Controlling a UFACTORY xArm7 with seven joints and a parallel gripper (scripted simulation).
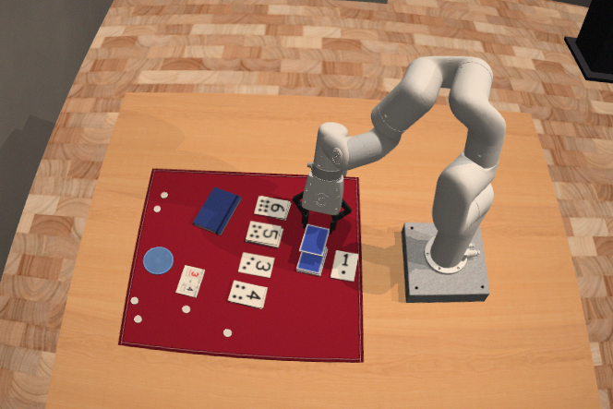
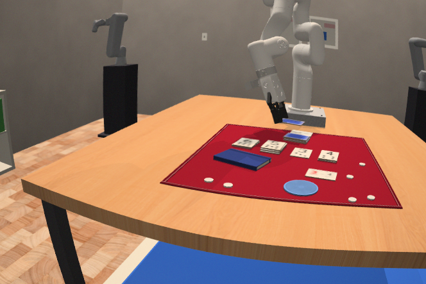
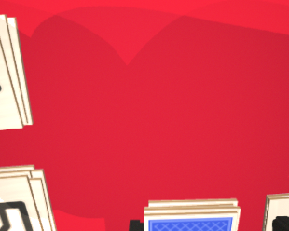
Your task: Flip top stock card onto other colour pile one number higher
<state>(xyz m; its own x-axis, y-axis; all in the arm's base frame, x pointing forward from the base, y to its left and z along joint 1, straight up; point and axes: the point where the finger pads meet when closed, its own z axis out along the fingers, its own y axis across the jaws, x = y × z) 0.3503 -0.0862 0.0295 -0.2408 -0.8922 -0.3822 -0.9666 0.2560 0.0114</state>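
Card (image 1: 315, 240) (image 2: 292, 121), one, the task's own: blue back up, held in the air above the stock (image 1: 310, 262) (image 2: 296, 136) (image 3: 191, 224), offset toward the gripper (image 1: 318, 228) (image 2: 280, 120) (image 3: 210, 226) and clear of it. Fingers: part-spread, clasping the card by opposite edges near one end, most of the tile jutting out beyond them. Handling, by judgement: plywood, light, stiff, hardly fragile; painted faces perhaps slick, thin edges giving the pads little to bite, so it could pivot or slip when turned. Best hold: both side edges, level, squeezed only enough to stop rotation. Face: unseen, number and colour unknown. Candidate piles, all black on top: 6 (image 1: 271, 207) (image 2: 246, 142) (image 3: 5, 104), 5 (image 1: 264, 234) (image 2: 273, 146) (image 3: 14, 192), 3 (image 1: 256, 265) (image 2: 301, 152), 4 (image 1: 247, 294) (image 2: 328, 156). Single 1 (image 1: 344, 265) (image 3: 283, 207), just beside the stock. Wrist view: cropped low, held card probably out of frame. Outstanding: the flip, clear of neighbours, then a gentle flat lay on the matching pile.
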